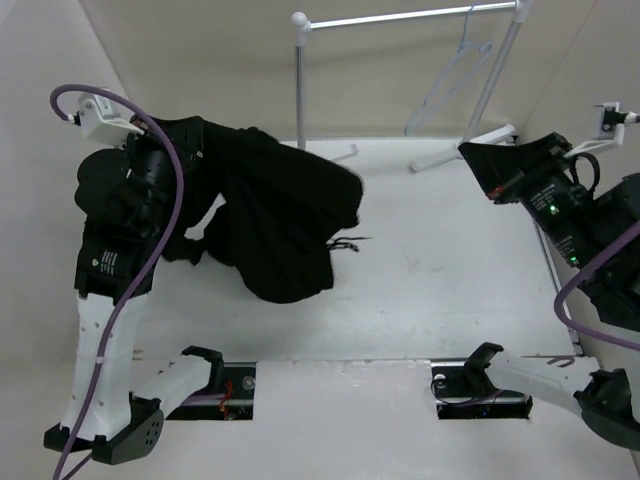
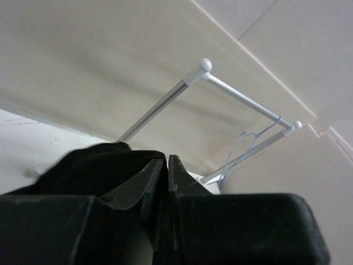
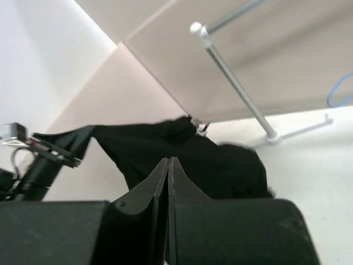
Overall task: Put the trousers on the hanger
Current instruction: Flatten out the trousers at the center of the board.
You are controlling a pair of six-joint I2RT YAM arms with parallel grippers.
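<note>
Top external view showed me the plain black soft-cloth trousers [image 1: 280, 210] hoisted at one end by the left gripper [image 2: 167, 161], its fingers pinched together on cloth, the rest hanging in the air above the white counter [image 1: 440, 270]. The right gripper [image 3: 168, 161] had its fingers together on nothing. I judged this the lifting step. Next I'd need to carry the cloth to the thin pale-blue wire hanger [image 1: 450, 85], which hung well apart on the metal rail [image 1: 400, 18]. The pinch itself was hidden from me.

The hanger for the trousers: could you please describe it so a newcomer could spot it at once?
Find the silver metal rail stand at the back of the top view. Near its right end hangs the thin pale blue wire hanger, triangular with a top hook. It is far slimmer than the stand's tubes.
</note>
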